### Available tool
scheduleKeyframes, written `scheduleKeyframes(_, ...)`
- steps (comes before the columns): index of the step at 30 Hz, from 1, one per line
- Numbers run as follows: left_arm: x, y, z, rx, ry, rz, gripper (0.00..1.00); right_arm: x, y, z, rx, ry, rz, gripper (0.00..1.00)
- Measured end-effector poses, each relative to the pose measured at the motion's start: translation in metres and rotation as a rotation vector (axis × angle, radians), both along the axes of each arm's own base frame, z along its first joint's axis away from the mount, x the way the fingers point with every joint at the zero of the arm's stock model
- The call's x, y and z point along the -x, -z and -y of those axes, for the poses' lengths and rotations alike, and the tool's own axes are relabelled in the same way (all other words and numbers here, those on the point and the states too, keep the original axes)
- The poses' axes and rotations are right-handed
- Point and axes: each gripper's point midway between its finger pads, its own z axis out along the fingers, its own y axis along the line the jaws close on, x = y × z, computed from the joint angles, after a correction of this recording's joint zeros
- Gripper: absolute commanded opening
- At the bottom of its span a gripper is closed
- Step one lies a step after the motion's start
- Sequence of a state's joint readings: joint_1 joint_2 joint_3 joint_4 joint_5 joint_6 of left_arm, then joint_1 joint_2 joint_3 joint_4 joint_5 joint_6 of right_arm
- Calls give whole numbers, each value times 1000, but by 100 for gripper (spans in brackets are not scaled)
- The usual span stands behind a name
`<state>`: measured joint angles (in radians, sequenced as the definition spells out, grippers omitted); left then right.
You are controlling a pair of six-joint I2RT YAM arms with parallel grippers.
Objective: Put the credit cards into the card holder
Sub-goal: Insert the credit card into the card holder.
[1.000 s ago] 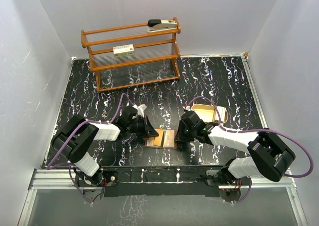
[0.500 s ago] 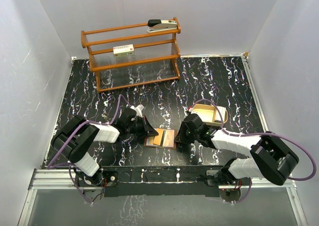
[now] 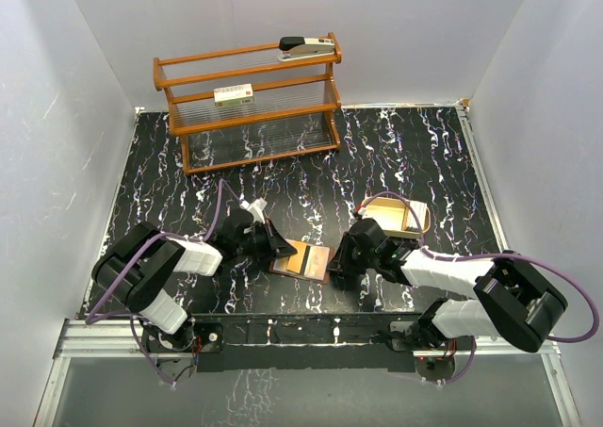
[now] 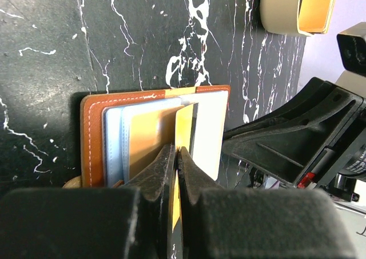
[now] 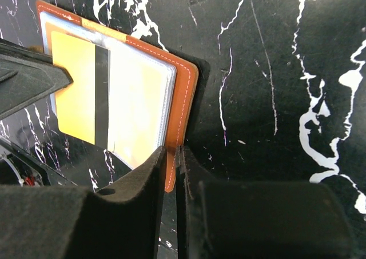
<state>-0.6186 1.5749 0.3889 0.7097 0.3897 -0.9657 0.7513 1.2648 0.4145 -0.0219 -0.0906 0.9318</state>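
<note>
A: Where's the card holder (image 3: 303,259)?
B: Open on bench (image 3: 396,154), near edge, between arms; left pincer (image 4: 177,156) clenched on yellow, black-striped credit card (image 5: 77,93), right pincer (image 5: 171,156) clamped on holder's edge
A: Surroundings?
B: Tan tray (image 3: 421,221) behind right arm; wooden rack (image 3: 247,106) at back, stapler (image 3: 306,45) on top, red-labelled box (image 3: 234,94) shelved, label unreadable

A wooden rack (image 3: 250,106) with clear shelves stands at the far left of a black, white-veined tabletop (image 3: 405,154), its back close to the plain white rear wall (image 3: 396,31). A black-and-white stapler (image 3: 306,46) lies on the rack's top shelf, and a white box with a red label (image 3: 234,94) on the shelf below. White side walls (image 3: 57,135) flank the rack, and a shallow tan tray (image 3: 421,218) sits well in front of it to the right, in soft, even light.
</note>
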Motion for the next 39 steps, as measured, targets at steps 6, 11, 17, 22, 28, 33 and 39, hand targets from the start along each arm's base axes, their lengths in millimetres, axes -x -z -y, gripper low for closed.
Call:
scheduleKeyframes(6, -1, -2, -3, 2, -10, 30, 0, 3, 0, -2, -21, 5, -16, 11)
scheduleKeyframes(11, 0, -4, -2, 13, -3, 53, 0, 5, 0, -3, -33, 11, -22, 11)
scheduleKeyframes(17, 0, -3, 2, 23, 12, 68, 0, 6, 0, -2, -31, 11, -24, 11)
scheduleKeyframes(22, 1, -1, 4, 31, 14, 66, 0, 7, 0, -1, -28, 15, -27, 11)
scheduleKeyframes(28, 2, 0, 6, 38, 30, 70, 0, 7, 0, 0, -14, 10, -35, 16)
scheduleKeyframes(33, 7, 0, 7, 28, 48, 60, 0, 10, -8, 4, 12, 7, -47, 30)
scheduleKeyframes(39, 10, 0, 6, 39, 35, 35, 0, 5, -31, 3, -31, 33, 8, 31)
